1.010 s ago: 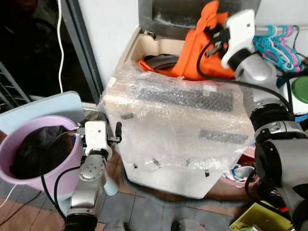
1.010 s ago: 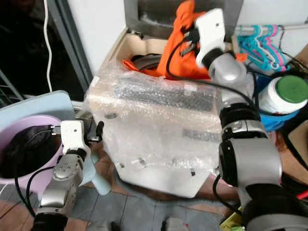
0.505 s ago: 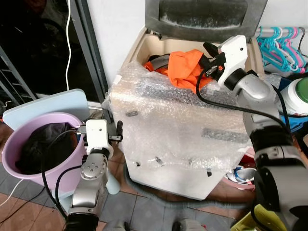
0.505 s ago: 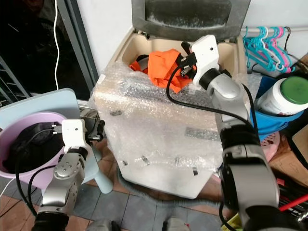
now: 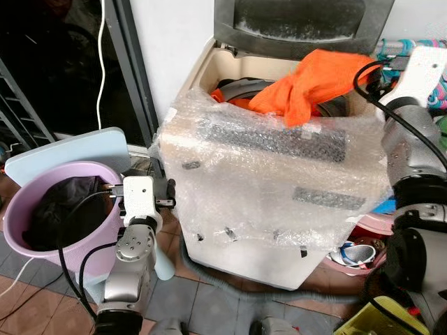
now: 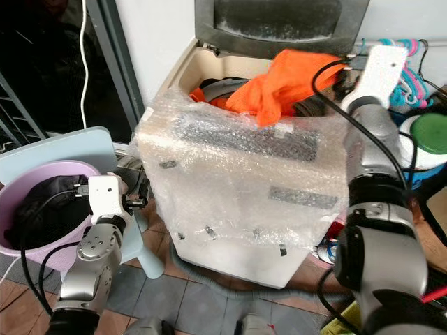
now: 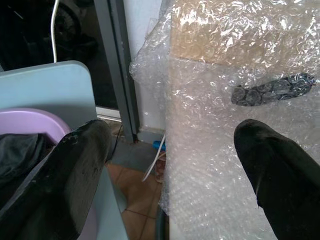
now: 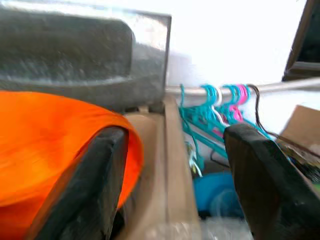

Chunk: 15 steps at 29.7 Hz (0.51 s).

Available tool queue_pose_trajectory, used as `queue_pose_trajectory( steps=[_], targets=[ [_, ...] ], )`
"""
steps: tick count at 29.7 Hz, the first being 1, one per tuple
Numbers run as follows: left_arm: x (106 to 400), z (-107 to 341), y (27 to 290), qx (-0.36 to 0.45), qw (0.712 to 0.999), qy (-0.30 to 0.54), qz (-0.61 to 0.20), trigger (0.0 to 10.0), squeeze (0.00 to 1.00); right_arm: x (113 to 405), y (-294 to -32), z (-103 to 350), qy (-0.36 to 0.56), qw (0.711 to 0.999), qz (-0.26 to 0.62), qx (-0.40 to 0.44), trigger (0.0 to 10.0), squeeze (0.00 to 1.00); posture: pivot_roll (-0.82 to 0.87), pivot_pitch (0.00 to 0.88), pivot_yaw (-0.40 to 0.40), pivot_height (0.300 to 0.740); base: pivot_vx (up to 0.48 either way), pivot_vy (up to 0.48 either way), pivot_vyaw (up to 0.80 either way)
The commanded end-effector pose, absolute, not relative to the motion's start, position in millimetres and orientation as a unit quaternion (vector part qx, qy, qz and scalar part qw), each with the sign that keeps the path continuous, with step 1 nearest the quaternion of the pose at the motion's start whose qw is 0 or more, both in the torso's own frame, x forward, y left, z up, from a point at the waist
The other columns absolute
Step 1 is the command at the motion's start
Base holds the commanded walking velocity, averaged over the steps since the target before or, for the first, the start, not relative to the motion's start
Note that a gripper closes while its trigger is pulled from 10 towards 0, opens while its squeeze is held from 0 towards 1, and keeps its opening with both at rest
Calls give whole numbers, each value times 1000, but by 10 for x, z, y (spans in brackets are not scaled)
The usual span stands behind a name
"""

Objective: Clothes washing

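Observation:
An orange garment lies spread over the open tub of the bubble-wrapped washing machine, whose lid stands up. My right gripper is open at the tub's right rim. The orange cloth lies beside one finger, with nothing between the two. The right wrist shows at the upper right. My left gripper hangs open and low, between the washer's left side and a purple basin of dark clothes.
The basin rests on a light blue stool. A dark doorway with a white cable is to the left. Teal and pink hangers, a green-lidded white jar, a pink basin and a yellow box crowd the right.
My right gripper brought the orange garment down from just above the washer, then swung right. The garment now lies across the tub. The left arm has stayed put.

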<state>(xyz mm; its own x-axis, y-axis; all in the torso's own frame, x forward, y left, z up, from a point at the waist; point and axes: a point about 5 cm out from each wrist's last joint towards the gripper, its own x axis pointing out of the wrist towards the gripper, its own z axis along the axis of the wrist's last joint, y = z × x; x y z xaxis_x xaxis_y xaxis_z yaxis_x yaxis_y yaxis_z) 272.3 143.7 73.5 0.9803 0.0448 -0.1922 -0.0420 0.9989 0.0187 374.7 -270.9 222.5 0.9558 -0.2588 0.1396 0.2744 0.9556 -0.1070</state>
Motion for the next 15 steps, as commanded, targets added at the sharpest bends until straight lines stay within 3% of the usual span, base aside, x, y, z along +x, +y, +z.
queue_pose_trajectory(
  steps=[1, 5, 8, 10, 15],
  targets=[
    [2708, 745, 1458, 11, 995, 99, 27, 10000, 0, 3679, -2610, 2238, -86, 981, -116, -128, 10000, 1000, -70, 0, 14, 740, 0, 0, 0],
    [2707, 741, 1467, 12, 995, 100, 29, 10000, 0, 3616, -2593, 2148, -81, 980, -102, -149, 10000, 1000, -73, 0, 17, 740, 0, 0, 0],
    [2722, 742, 1461, 15, 995, 100, 22, 10000, 0, 3505, -2604, 1909, -44, 988, -99, -108, 10000, 1000, -81, 0, 21, 740, 0, 0, 0],
    [2734, 750, 1440, 15, 995, 98, 18, 10000, 0, 3386, -2366, 1846, -65, 994, -26, -79, 10000, 1000, -86, 0, 24, 740, 0, 0, 0],
    [2741, 757, 1433, 13, 995, 97, 18, 10000, 0, 3289, -2155, 1840, -86, 993, 23, -72, 10000, 1000, -89, 0, 26, 740, 0, 0, 0]
  ],
)
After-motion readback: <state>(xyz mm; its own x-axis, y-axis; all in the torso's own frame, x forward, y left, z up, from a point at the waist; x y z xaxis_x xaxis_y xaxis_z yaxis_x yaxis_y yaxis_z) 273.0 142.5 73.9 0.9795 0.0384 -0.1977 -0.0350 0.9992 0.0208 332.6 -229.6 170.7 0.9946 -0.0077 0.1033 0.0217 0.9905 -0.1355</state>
